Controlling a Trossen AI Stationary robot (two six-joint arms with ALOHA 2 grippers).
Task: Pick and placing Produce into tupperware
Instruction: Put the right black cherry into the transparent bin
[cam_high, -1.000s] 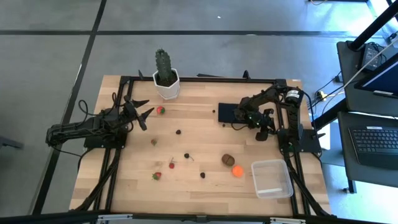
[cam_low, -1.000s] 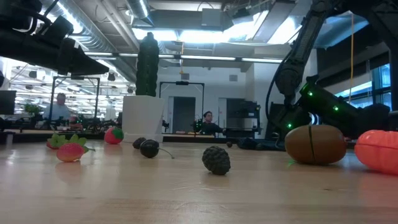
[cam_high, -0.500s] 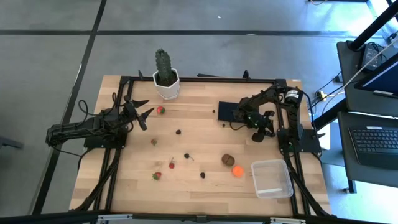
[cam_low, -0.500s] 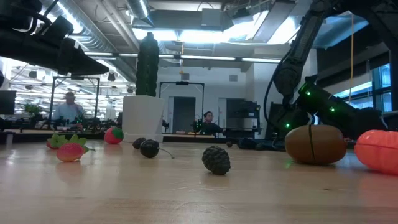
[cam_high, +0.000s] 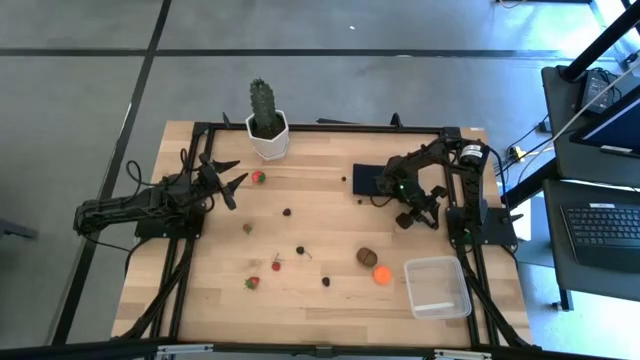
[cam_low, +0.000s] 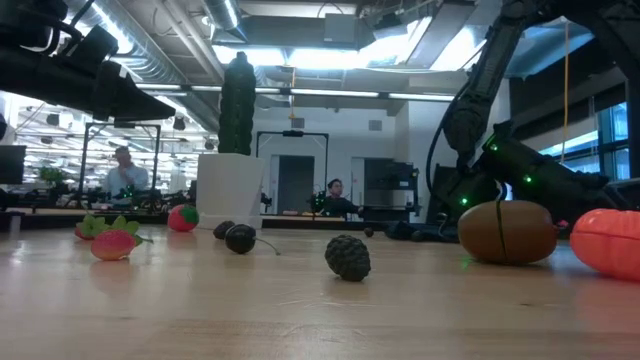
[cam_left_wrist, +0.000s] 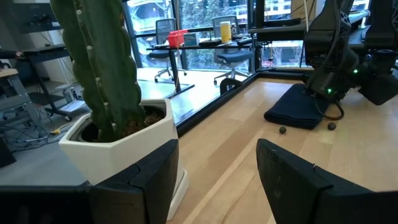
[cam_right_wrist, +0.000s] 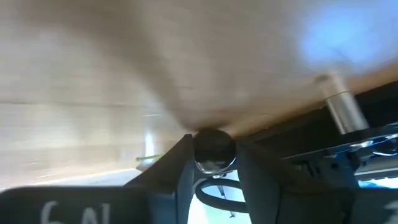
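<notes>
The produce lies scattered on the wooden table: a brown kiwi (cam_high: 367, 257), an orange ball (cam_high: 382, 274), strawberries (cam_high: 252, 283) (cam_high: 258, 177) and dark berries (cam_high: 287, 212) (cam_high: 325, 281). The clear tupperware (cam_high: 437, 287) stands at the near right. My right gripper (cam_high: 419, 218) is beside its arm's base, between the black rectangle and the tupperware. It is shut on a small dark berry (cam_right_wrist: 214, 149). At the table's left, my left gripper (cam_high: 228, 181) hangs open and level beside a strawberry and touches nothing. My right gripper pinches the small round dark berry (cam_right_wrist: 214, 151) between its two fingers (cam_right_wrist: 180, 163), one on each side of it. The fingers slant down toward the table. I cannot tell whether the berry is clear of the wood.
A green cactus in a white pot (cam_high: 267, 128) stands at the far edge. A flat black rectangle (cam_high: 368, 179) lies by the right arm. In the low view the kiwi (cam_low: 507, 232) and the orange ball (cam_low: 610, 243) sit before the right arm. People show in the room behind.
My right gripper has rolled about its own line and tipped a little while shifting a little toward the near side, near its arm's base. The left arm and the scattered produce have kept still.
</notes>
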